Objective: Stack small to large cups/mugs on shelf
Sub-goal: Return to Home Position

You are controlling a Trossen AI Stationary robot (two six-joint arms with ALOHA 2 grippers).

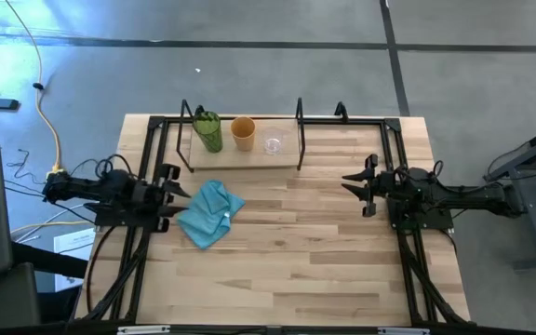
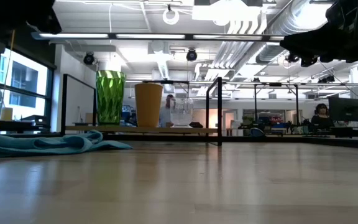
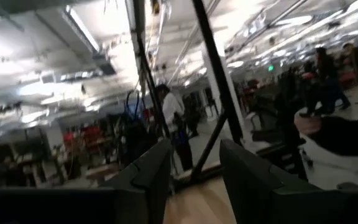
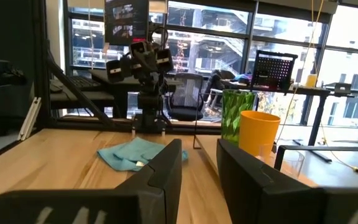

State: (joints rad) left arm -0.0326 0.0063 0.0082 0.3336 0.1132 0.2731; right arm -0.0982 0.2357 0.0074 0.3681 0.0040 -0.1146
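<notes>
Three cups stand upright in a row on the shelf's light-wood plank [image 1: 246, 156] at the table's far side. From left to right they are the green tumbler [image 1: 207, 130], the orange-tan cup [image 1: 243, 132] and the small clear glass [image 1: 274, 142]. The low view shows the tumbler [image 2: 110, 96], the orange cup [image 2: 148, 104] and the glass [image 2: 181, 117] side by side. My left gripper [image 1: 180, 193] hovers open near the table's left edge, beside the blue cloth. My right gripper [image 1: 352, 183] hovers open toward the right edge, its fingers pointing left. Neither touches anything.
A crumpled light blue cloth [image 1: 210, 212] lies flat on the table just right of my left gripper. The shelf's black wire frame and upright posts [image 1: 300, 112] stand around the plank. Bare tabletop [image 1: 296, 251] spreads between the arms and toward the near edge. People show in the room behind.
</notes>
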